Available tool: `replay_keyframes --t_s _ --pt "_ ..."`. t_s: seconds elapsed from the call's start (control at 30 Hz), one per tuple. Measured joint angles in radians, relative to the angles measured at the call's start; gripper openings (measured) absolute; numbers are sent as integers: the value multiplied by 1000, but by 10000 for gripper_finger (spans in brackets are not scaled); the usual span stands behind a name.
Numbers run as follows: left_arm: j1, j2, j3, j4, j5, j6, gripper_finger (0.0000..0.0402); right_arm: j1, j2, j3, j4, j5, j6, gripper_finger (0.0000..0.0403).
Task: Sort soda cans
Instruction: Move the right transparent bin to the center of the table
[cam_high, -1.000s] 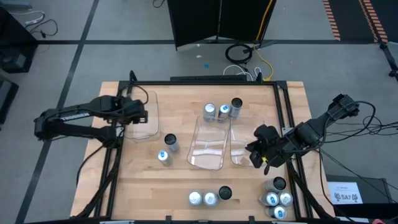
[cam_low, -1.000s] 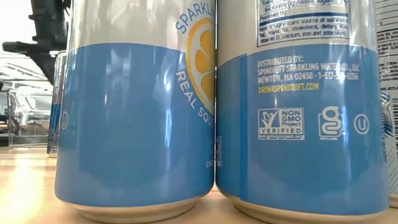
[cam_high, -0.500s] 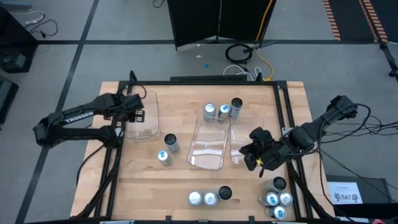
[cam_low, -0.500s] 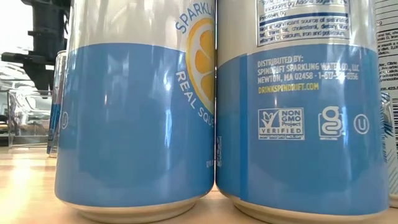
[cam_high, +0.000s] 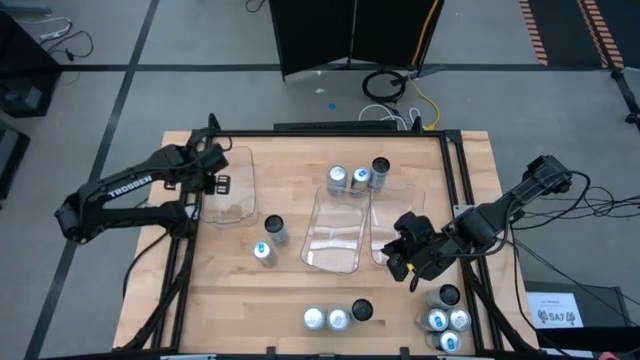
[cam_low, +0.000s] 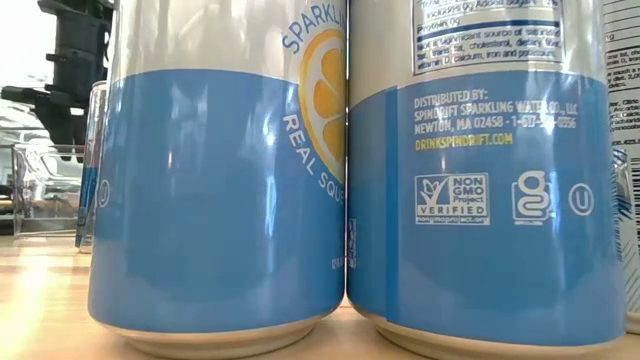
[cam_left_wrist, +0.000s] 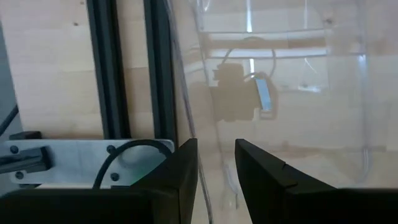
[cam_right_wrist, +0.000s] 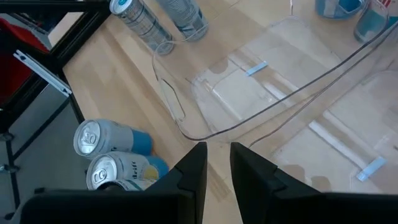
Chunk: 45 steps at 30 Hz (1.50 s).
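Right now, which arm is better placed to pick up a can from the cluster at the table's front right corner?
The right. Its gripper hangs beside the corner cans, while the left gripper sits over the far-left tray.

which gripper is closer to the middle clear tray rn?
Right. The right gripper hovers just off the middle clear tray, over the neighbouring tray's near edge. The left gripper is farther away, at the far-left tray.

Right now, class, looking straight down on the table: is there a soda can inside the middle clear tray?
No. The middle clear tray holds nothing; the nearest soda cans stand on the wood beside its far end.
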Motion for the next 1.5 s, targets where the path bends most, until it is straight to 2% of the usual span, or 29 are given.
replay_keyframes --t_s 0.23,0.5,0.7,0.8,1.0,1.2,1.5 --pt "50 39 0 0 -64 -50 118 0 1 0 -1 0 -15 61" --pt "69 213 0 15 -26 -77 118 0 1 0 -2 0 -32 61" --pt "69 314 0 37 -22 -43 116 0 1 0 -7 0 -37 61" --pt "68 340 0 46 -18 -25 95 0 1 0 -9 0 -37 61" --pt "67 352 6 91 -11 -28 14 0 1 0 -9 0 -40 61" --pt "68 353 31 180 -11 -21 12 0 1 0 -10 0 -56 61" --pt "67 370 61 381 52 -73 10 0 0 0 -10 0 -66 61"
